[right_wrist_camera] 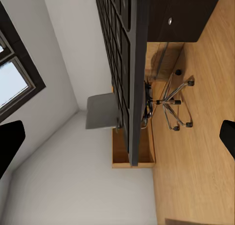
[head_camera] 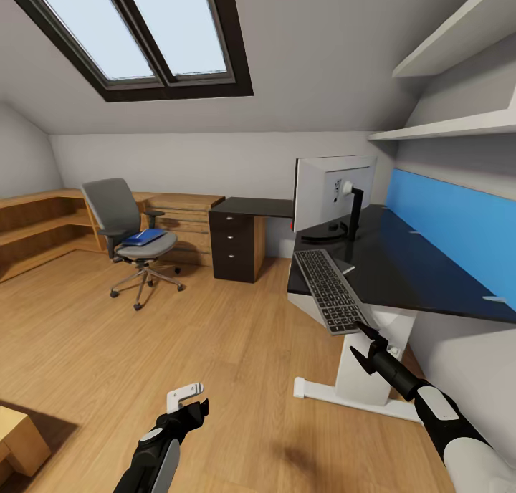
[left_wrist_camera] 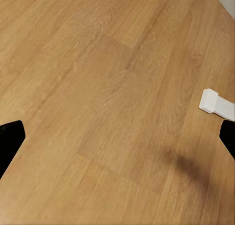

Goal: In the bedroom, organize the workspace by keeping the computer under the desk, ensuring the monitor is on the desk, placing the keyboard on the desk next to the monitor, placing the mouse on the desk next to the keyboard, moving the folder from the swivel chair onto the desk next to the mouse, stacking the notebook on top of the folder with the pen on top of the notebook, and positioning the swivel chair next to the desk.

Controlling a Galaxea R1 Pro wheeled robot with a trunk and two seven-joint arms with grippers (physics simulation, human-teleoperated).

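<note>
The monitor (head_camera: 335,192) stands on the black tabletop (head_camera: 401,264) with its silver back toward the room, so that part looks settled. The keyboard (head_camera: 331,290) lies on the tabletop in front of the monitor, but its near end sticks out past the front edge; I judge it is still being placed. The right hand (head_camera: 367,344) hovers just below and beside that overhanging end, its fingers spread wide with nothing between them; in the right wrist view the keyboard (right_wrist_camera: 125,63) runs close along the middle of the gap. The left hand (head_camera: 188,403) hangs low over the wooden floor (head_camera: 143,335), also spread wide and empty, near the white foot of the desk (left_wrist_camera: 215,103). The folder (head_camera: 143,237) still rests on the seat of the chair (head_camera: 127,235), which stands well apart from the tabletop, over by the low wooden shelving (head_camera: 43,228). A notebook or pen on the folder is too small to tell. I cannot make out the mouse or the computer. Most of the task appears left: folder, notebook, pen, mouse and chair.
</note>
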